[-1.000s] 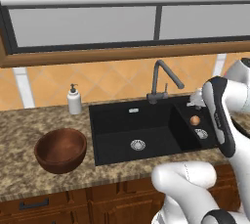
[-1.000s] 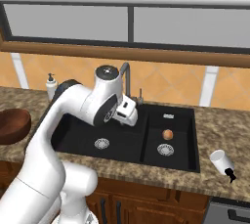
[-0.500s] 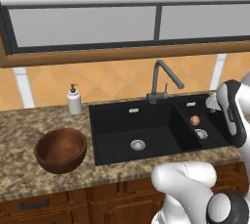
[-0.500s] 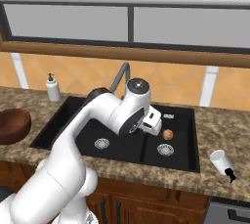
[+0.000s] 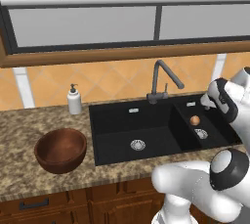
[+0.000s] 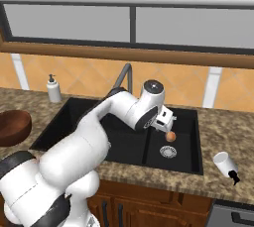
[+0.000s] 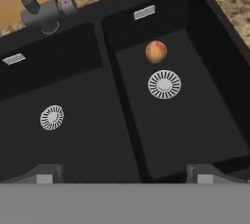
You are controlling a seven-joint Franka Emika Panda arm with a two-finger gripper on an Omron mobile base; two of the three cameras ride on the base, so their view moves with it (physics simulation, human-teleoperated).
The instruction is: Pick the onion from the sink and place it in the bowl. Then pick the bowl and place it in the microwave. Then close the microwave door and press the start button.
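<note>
Nearest in the hand view, the gripper (image 7: 124, 174) hovers above the black sink (image 7: 73, 140), its two light grey fingertips (image 7: 46, 174) spread wide at the bottom edge with nothing between them, likely poised high to line up a descent. Farther on, at about 12 o'clock from the gripper, the onion (image 7: 156, 51) rests on the floor of the smaller basin, just beyond the round silver drain (image 7: 164, 84). The wooden bowl (image 5: 60, 149) waits on the granite table (image 5: 19, 135), well apart at the sink's 9 o'clock.

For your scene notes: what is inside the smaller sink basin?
The onion lies on the basin floor beside the round drain, not touching it. In the right base view, the arm covers part of the sink.
</note>
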